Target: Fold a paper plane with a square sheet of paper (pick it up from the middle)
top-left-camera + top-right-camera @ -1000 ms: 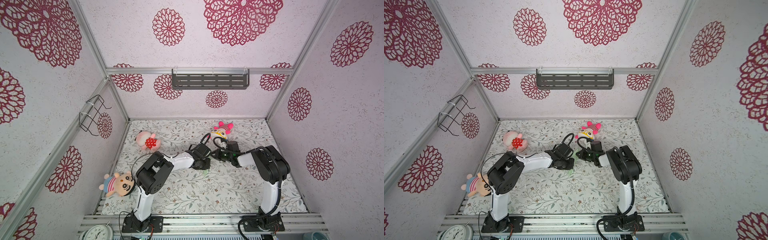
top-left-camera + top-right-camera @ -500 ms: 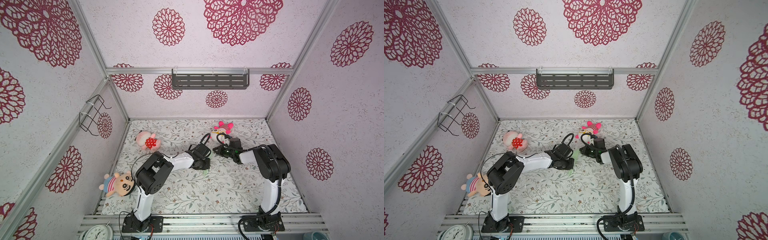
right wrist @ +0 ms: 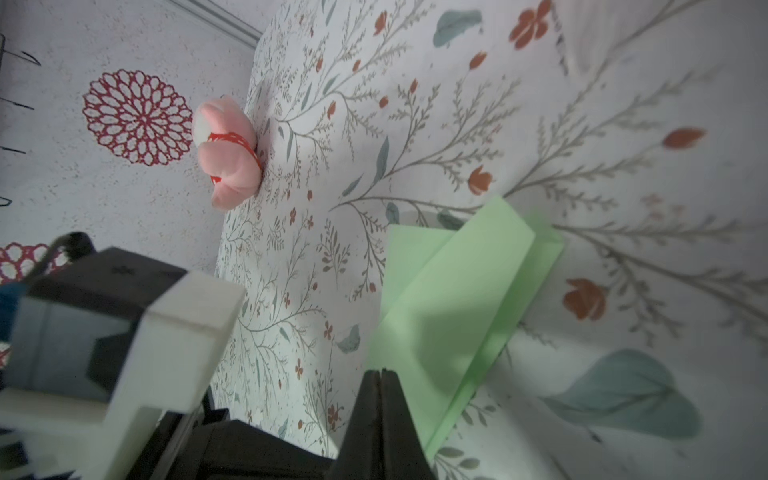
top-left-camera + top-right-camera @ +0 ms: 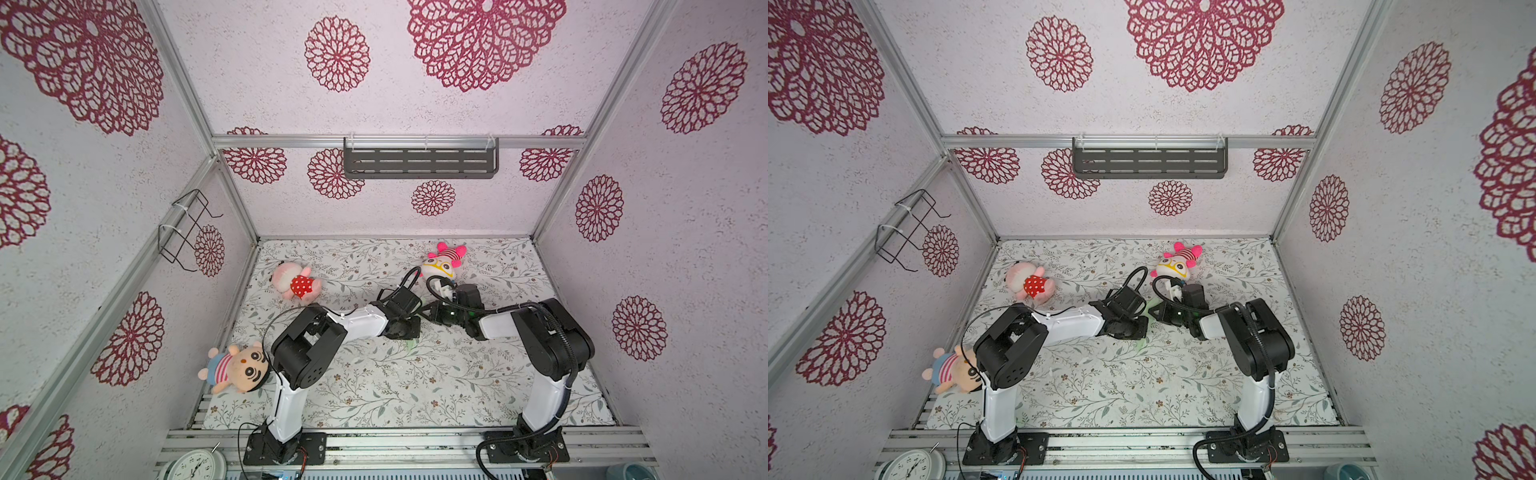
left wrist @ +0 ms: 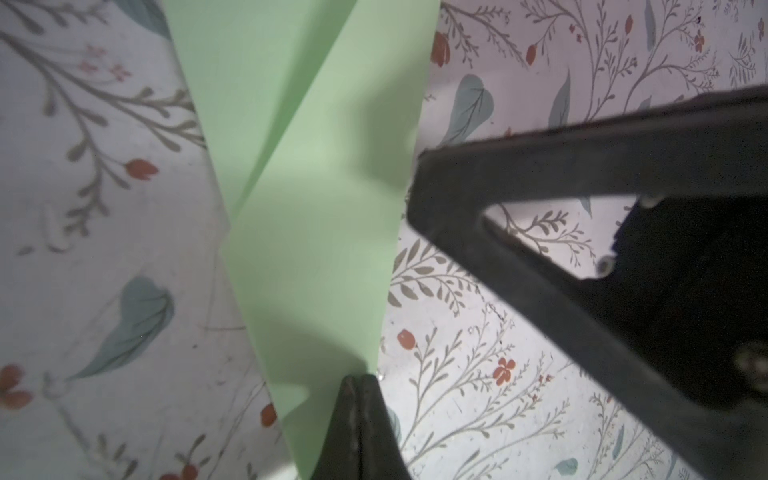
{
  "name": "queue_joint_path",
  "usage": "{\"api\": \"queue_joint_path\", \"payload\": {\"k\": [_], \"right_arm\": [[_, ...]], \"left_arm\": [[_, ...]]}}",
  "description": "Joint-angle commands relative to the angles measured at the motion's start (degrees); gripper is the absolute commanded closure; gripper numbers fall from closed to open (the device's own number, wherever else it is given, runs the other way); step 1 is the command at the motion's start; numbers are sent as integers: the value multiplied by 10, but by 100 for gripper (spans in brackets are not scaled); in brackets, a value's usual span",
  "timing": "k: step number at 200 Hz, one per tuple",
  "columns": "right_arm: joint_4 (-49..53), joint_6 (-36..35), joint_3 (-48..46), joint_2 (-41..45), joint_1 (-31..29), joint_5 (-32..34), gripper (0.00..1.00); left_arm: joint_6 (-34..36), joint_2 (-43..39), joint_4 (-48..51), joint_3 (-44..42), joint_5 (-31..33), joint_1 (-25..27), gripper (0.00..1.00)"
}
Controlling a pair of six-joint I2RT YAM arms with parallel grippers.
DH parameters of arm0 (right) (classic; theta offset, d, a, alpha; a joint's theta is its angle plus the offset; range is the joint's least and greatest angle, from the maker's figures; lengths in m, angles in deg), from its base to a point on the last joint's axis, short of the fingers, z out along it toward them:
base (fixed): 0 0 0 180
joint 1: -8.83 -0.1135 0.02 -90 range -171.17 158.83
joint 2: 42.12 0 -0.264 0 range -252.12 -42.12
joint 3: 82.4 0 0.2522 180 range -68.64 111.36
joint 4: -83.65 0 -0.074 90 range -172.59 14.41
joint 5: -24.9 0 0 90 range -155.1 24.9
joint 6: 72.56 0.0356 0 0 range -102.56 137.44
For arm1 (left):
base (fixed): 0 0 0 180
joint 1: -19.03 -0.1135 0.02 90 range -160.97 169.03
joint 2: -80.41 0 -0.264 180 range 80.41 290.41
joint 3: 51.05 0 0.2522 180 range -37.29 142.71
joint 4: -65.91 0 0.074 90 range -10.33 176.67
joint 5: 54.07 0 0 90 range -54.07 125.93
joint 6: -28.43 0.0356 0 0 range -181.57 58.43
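Observation:
The square sheet of paper is pale green and folded into a narrow pointed shape with overlapping flaps (image 5: 316, 249) (image 3: 449, 299). It lies flat on the floral table mat. In both top views only green slivers (image 4: 411, 343) (image 4: 1143, 343) show from under the arms. My left gripper (image 5: 358, 377) (image 4: 409, 328) is shut, its tips resting on the paper near one long edge. My right gripper (image 3: 379, 370) (image 4: 424, 311) is shut too, tips a little above the paper, facing the left gripper closely. No paper shows between either pair of jaws.
A pink plush (image 4: 297, 284) lies at the back left. A yellow-faced plush with pink stripes (image 4: 442, 262) lies just behind the right wrist, and a boy doll (image 4: 237, 368) lies by the left arm's elbow. A clock (image 4: 195, 465) stands at the front rail.
The right wrist has shifted and turned a little beside the left gripper. The left arm has hardly moved. Both grippers stay shut.

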Motion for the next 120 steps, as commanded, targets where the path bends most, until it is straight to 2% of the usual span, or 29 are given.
{"api": "queue_joint_path", "payload": {"k": [1, 64, 86, 120], "right_arm": [[-9, 12, 4, -18, 3, -14, 93], [33, 10, 6, -30, 5, 23, 94], [35, 12, 8, -34, 5, 24, 94], [32, 18, 13, -39, 5, 21, 94]], "left_arm": [[0, 4, 58, -18, -2, 3, 100], [3, -24, 83, -9, -3, 13, 99], [3, -53, 95, -9, -1, 22, 97], [2, -54, 107, -11, 0, 35, 97]]}}
